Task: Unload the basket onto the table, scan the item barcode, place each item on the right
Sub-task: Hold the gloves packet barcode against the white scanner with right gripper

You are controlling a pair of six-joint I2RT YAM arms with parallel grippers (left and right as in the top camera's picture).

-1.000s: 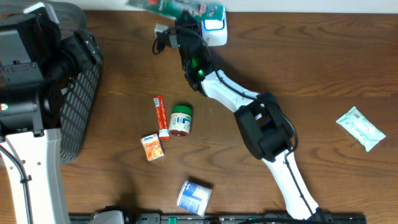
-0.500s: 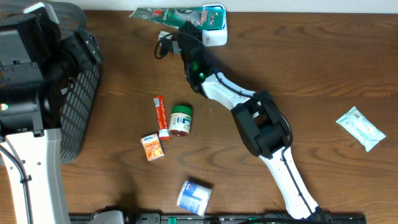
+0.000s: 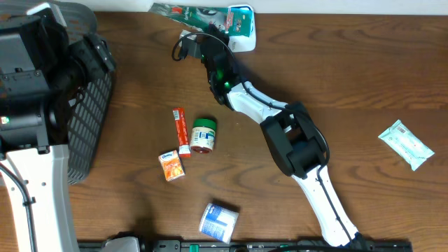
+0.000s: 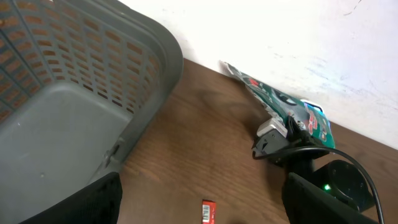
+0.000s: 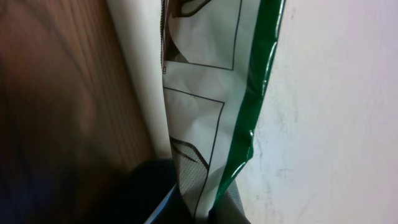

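Observation:
A long green and white packet (image 3: 199, 13) lies flat in the air along the table's back edge, next to the wall. My right gripper (image 3: 210, 29) is shut on it from below. In the right wrist view the packet (image 5: 208, 93) rises straight out of the shut gripper (image 5: 200, 202), its green edge against the white wall. A white scanner box (image 3: 243, 40) sits just under the packet's right end. The left wrist view shows the packet (image 4: 268, 98) from the side. My left gripper (image 4: 208, 208) hangs open over bare wood beside the basket, holding nothing.
A grey mesh basket (image 3: 89, 119) stands at the left edge. Mid-table lie an orange stick packet (image 3: 181, 131), a green-lidded jar (image 3: 203, 135), a small orange sachet (image 3: 171, 166) and a blue-white tub (image 3: 219, 222). A pale green pouch (image 3: 406, 144) lies far right.
The right gripper has carried the packet a little down, and it has gone from blurred to steady. The left arm has stayed put.

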